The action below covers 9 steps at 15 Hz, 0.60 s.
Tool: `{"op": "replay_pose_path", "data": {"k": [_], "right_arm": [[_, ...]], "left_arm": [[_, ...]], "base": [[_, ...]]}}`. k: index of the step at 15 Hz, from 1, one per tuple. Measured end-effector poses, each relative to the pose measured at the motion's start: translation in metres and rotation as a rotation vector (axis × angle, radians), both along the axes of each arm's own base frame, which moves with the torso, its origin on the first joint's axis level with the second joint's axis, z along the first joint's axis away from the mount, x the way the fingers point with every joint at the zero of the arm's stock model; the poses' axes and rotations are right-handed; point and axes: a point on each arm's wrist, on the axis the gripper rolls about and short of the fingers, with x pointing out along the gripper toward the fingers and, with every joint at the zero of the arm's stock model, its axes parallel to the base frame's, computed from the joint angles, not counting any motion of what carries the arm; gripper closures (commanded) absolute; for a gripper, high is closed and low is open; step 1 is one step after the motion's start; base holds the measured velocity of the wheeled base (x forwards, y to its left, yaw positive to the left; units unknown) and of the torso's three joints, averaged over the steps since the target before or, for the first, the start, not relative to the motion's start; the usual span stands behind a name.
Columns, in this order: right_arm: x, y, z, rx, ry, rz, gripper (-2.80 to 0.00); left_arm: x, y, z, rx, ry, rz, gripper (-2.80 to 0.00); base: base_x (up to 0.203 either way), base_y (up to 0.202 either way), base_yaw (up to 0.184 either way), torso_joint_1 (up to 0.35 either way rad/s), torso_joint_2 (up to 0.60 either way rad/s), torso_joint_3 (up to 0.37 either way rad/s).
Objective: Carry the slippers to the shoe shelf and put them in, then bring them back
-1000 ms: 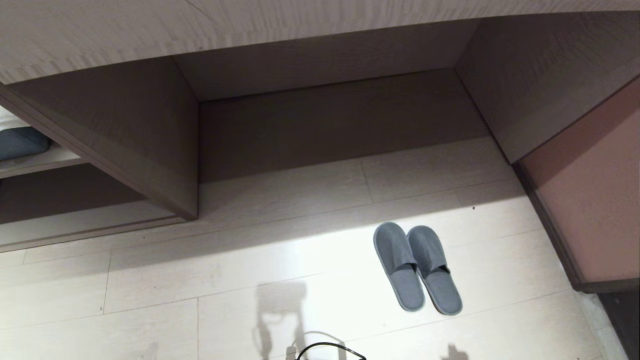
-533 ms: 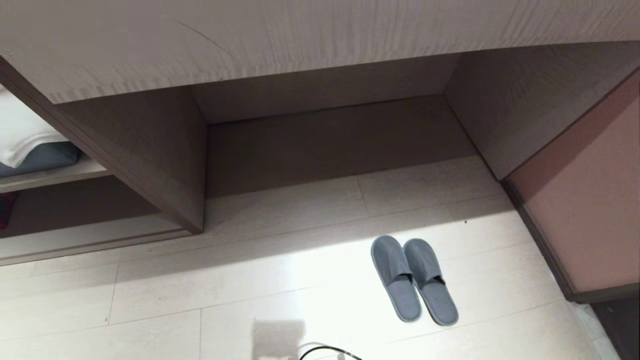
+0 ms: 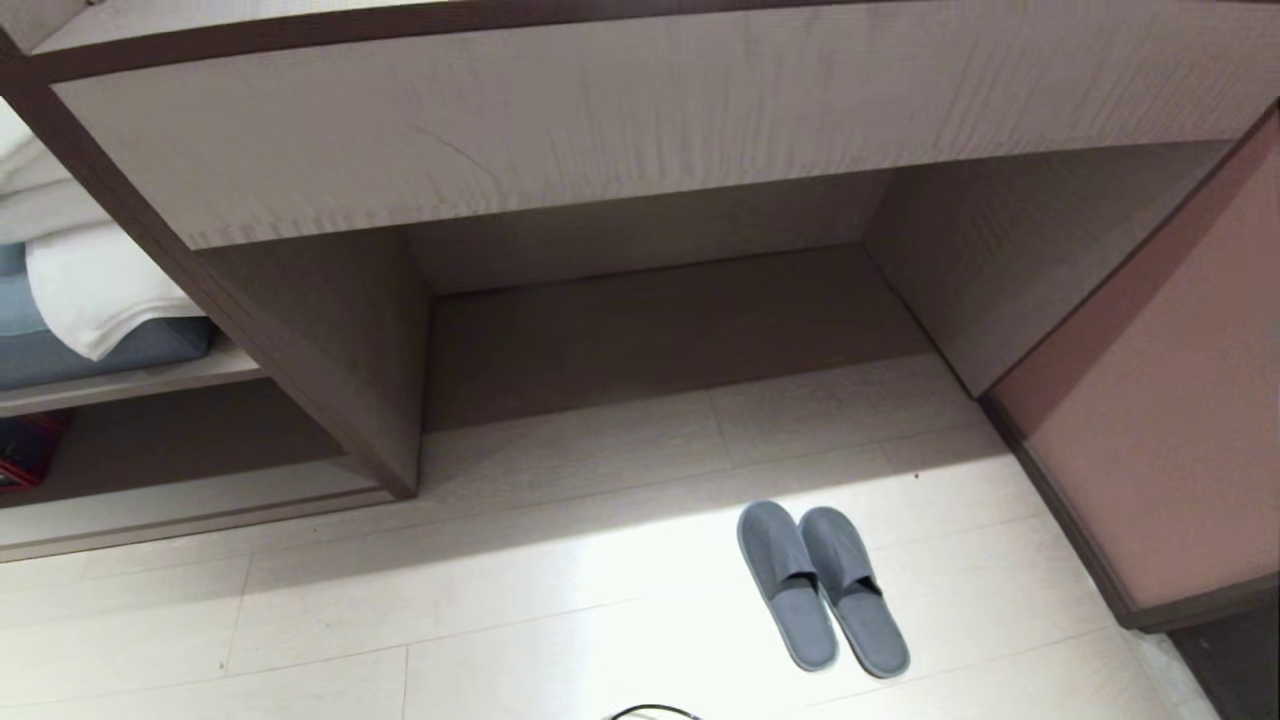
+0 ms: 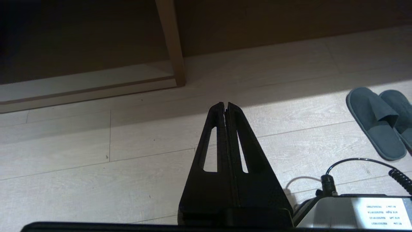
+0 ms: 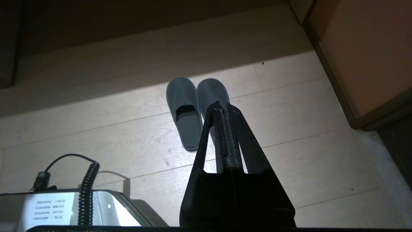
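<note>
Nearest, at the bottom edge of the head view, just a sliver of black cable (image 3: pixel 650 711). Neither arm visible there.

Left gripper (image 4: pixel 226 104) seen from its wrist camera: pointing out low over the pale plank floor (image 4: pixel 96 148), fingers pressed flat together, tips meeting, nothing between them and nothing touched. Beside it, lower right of that frame, a corner of the robot base (image 4: pixel 354 209) with a coiled cord.

Right gripper (image 5: pixel 223 108) in a matching pose over the floor, fingers closed tip to tip, empty. Tips overlapping the nearer part of the right-hand slipper in the picture only; no contact visible.

Farther out, the slippers (image 3: pixel 822 585), blue-grey, side by side and touching, flat on the floor in a bright patch, lower right of centre in the head view, toes toward the furniture. Also at the right edge of the left wrist view (image 4: pixel 376 122) and centre of the right wrist view (image 5: pixel 185 109).

Beyond them, the wide wood alcove (image 3: pixel 660 330), dark inside. Left of its side panel, the shoe shelf (image 3: pixel 200 500), low cubby with a pale base board, well apart from the slippers. Above it, folded white and blue-grey linen (image 3: pixel 90 300) on a shelf. At right, a pinkish wall panel (image 3: pixel 1170 420).
</note>
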Motion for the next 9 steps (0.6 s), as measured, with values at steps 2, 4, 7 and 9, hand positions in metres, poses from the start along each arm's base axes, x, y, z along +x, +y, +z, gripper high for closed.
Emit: {"op": "replay_pose_path", "data": {"k": [2,4,7,9], "right_arm": [[0.0000,0.0000,0.0000,0.000,0.000,0.000,0.00],[0.0000,0.0000,0.0000,0.000,0.000,0.000,0.00],[0.0000,0.0000,0.0000,0.000,0.000,0.000,0.00],[0.0000,0.0000,0.0000,0.000,0.000,0.000,0.00]], "left_arm": [[0.0000,0.0000,0.0000,0.000,0.000,0.000,0.00],[0.0000,0.0000,0.0000,0.000,0.000,0.001,0.00],[0.0000,0.0000,0.0000,0.000,0.000,0.000,0.00],[0.0000,0.0000,0.0000,0.000,0.000,0.000,0.00]], "base": [[0.000,0.000,0.000,-0.002,0.00,0.201],[0.000,0.000,0.000,-0.002,0.00,0.203],[0.000,0.000,0.000,0.000,0.00,0.212],[0.000,0.000,0.000,0.006,0.00,0.200]]}}
